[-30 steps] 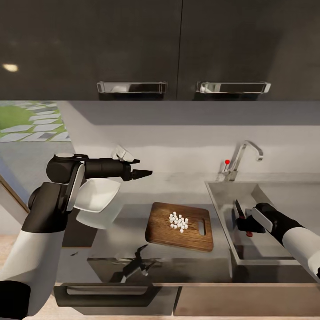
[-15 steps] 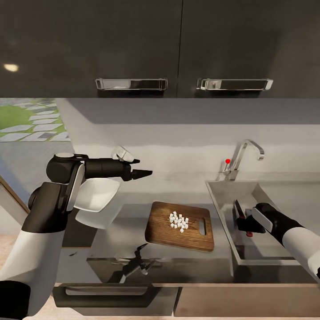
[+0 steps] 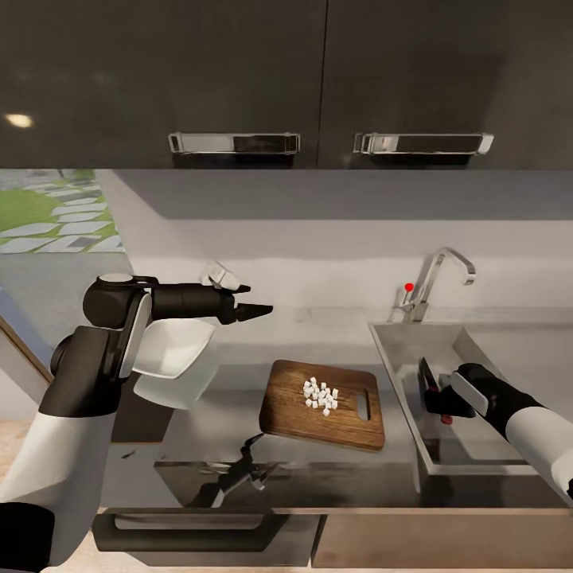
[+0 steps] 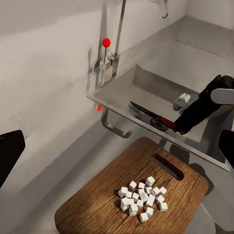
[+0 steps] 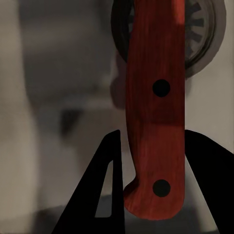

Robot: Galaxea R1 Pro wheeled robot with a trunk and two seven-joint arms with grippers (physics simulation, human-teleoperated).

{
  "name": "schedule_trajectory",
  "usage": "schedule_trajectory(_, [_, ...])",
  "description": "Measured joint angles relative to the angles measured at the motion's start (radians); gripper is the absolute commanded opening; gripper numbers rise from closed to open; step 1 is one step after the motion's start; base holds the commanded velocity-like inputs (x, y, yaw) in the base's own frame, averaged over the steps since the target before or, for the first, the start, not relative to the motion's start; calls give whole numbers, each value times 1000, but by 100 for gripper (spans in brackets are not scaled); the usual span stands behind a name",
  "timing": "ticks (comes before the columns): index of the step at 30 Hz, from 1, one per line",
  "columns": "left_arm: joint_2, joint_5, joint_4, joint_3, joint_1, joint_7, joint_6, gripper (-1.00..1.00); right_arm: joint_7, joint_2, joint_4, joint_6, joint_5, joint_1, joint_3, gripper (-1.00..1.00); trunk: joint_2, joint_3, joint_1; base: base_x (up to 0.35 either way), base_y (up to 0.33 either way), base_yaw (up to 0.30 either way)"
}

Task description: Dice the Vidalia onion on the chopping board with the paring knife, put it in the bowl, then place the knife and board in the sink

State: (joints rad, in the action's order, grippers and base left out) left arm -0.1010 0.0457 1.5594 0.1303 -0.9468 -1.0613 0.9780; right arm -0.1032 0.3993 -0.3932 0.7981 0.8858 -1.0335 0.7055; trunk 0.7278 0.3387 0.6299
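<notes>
Right tool (image 3: pixel 438 395): I grip the paring knife (image 3: pixel 427 376) over the sink (image 3: pixel 402 350), ready to drop it.
Left tool (image 3: pixel 259 309): idle, state unclear.
Diced onion (image 3: pixel 320 396): on chopping board (image 3: pixel 290 414), unbowled.

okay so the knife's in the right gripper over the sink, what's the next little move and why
Probably lower and release it. The right gripper holds the paring knife by its handle over the sink basin, drain below. The diced onion remains on the chopping board, so the bowl step follows.
</notes>
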Motion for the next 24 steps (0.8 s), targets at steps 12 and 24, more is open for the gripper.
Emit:
schedule_trajectory(12, [0, 0, 0, 0, 0, 0, 0, 100, 0, 0, 0, 0, 0, 0, 0, -100, 42, 19, 23, 0, 0, 0])
schedule_trajectory(24, [0, 0, 0, 0, 0, 0, 0, 100, -1, 0, 0, 0, 1, 0, 0, 100, 42, 19, 23, 0, 0, 0])
